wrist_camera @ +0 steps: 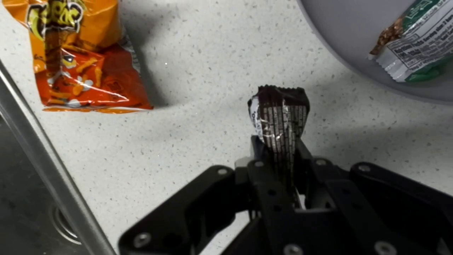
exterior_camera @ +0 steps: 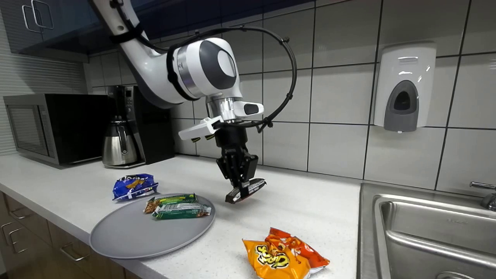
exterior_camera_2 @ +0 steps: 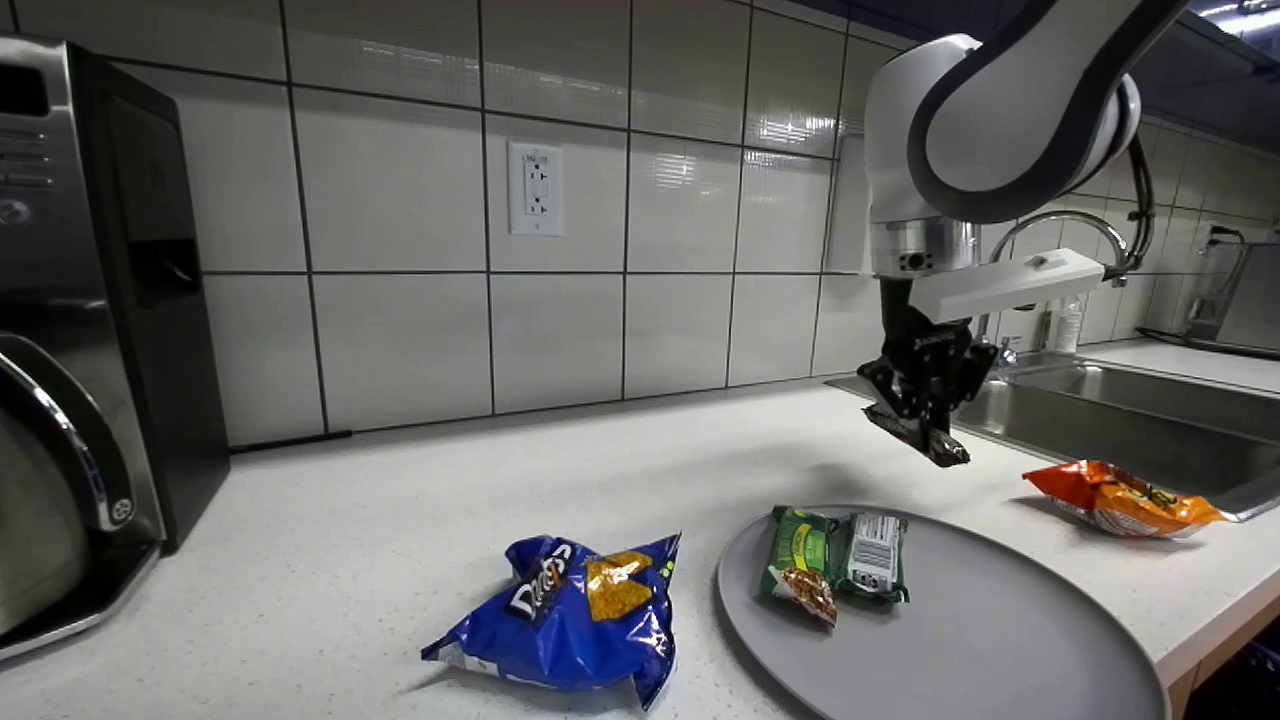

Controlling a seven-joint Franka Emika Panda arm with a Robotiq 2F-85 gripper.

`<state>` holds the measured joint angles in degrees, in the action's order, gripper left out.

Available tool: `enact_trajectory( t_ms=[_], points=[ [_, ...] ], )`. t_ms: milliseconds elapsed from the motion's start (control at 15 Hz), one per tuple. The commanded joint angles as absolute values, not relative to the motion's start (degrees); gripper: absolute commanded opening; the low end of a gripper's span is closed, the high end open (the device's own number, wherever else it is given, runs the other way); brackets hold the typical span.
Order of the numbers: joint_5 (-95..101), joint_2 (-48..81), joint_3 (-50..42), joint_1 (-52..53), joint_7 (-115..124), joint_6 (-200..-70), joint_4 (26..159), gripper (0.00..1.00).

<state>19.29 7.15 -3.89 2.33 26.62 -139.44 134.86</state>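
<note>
While the dark-wrapped bar (wrist_camera: 281,109) hangs clear of the counter (exterior_camera: 310,201), beside the plate (exterior_camera: 135,236) and not over it, the gripper (exterior_camera: 243,189) is clamped around the bar's middle. Step in hand: judged a carry; the next move appears to call for a steady hold. Fine print on this wrapper: illegible. On the plate lie two green-wrapped bars (wrist_camera: 419,49), one reading "Nutrition Facts". Beside the plate, toward the sink (exterior_camera: 368,232), sits an orange-and-red bag (wrist_camera: 81,56), lettering creased, apparently Cheetos; across the plate, a blue bag (exterior_camera_2: 580,620) marked "Doritos".
</note>
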Motion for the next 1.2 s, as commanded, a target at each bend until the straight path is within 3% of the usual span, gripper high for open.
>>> enact_trajectory(
  t_ms=[0,1133],
  points=[
    [21.88,5.09,-3.68,3.35,31.51,-140.38,137.03,0.05],
    [20.22,-2.95,-0.31,4.39,38.08,-138.78,144.96,0.05]
  ],
)
